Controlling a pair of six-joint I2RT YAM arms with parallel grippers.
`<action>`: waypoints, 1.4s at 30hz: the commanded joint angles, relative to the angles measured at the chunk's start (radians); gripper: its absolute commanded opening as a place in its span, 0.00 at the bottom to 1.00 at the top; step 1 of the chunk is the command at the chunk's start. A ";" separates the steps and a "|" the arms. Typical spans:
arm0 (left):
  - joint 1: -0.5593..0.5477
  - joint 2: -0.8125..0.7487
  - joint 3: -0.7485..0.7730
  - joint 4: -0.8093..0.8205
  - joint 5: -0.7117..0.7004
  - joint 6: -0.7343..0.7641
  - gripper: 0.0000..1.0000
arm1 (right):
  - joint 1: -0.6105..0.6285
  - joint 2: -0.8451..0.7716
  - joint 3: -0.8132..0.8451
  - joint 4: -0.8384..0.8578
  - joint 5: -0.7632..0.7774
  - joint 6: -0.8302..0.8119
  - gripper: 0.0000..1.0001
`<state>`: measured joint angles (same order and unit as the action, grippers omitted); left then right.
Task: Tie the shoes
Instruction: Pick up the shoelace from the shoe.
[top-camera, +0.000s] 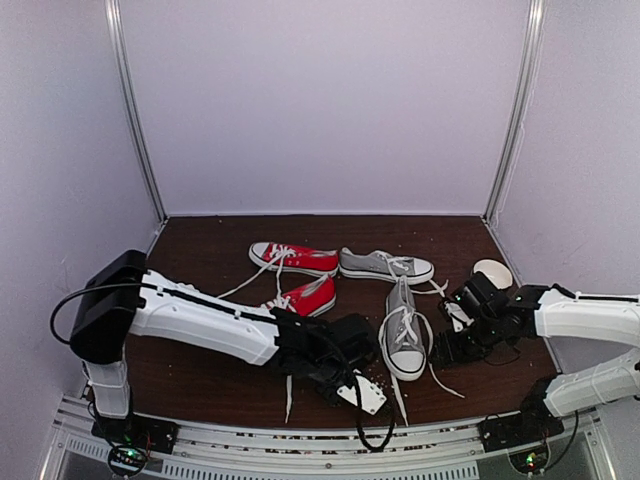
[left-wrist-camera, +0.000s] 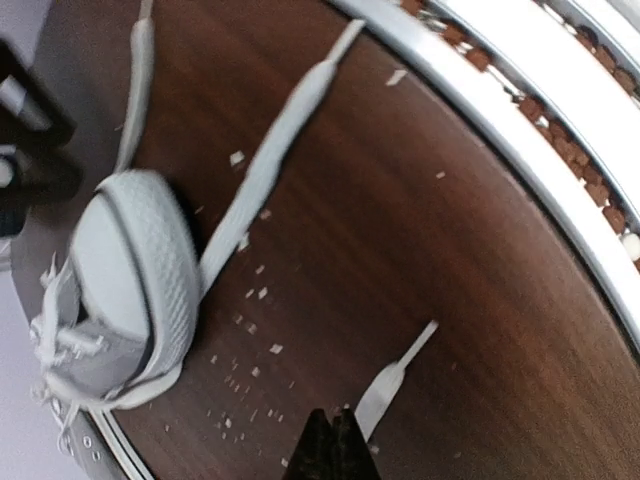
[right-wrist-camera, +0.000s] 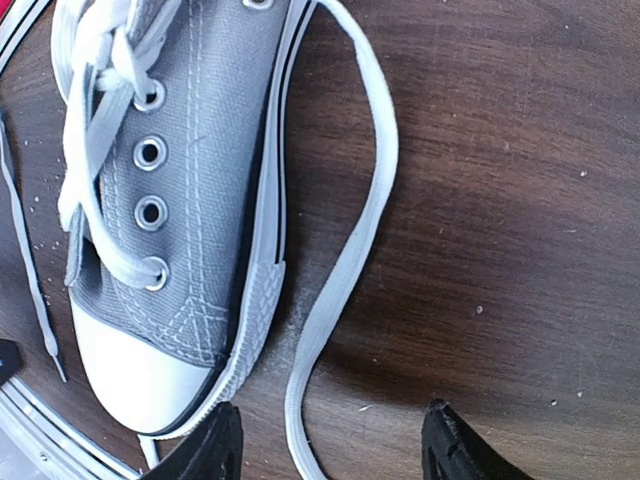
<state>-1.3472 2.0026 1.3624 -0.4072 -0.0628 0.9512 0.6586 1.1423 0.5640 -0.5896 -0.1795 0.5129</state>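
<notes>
Grey canvas low-top sneaker (right-wrist-camera: 200, 230), white toe cap: at 11 o'clock of right gripper (right-wrist-camera: 330, 450), jaws spread; loose white lace (right-wrist-camera: 340, 270) trails between them. Left gripper (left-wrist-camera: 335, 445), shut; sneaker toe at 10 o'clock. Second grey sneaker (top-camera: 385, 265) beyond, at 12.

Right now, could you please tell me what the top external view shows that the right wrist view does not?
Top external only: the red sneakers, the far grey shoe set crosswise, and the left arm. Right wrist only: metal eyelets and the right gripper standing open. Both: the near grey shoe, toe toward the near edge of the table, with a loose white lace beside it.
</notes>
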 joint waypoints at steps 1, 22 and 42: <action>0.049 -0.148 -0.144 0.336 0.039 -0.218 0.00 | 0.019 -0.001 0.009 0.023 0.028 0.021 0.61; 0.260 -0.488 -0.435 0.532 0.037 -0.701 0.04 | 0.266 0.282 0.464 -0.016 0.277 0.004 0.49; 0.318 -0.656 -0.558 0.513 -0.077 -0.814 0.12 | 0.249 0.660 0.627 0.050 0.340 0.147 0.39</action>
<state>-1.0336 1.3811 0.8196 0.0811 -0.1295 0.1463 0.9211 1.7863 1.1652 -0.5732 0.0971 0.6369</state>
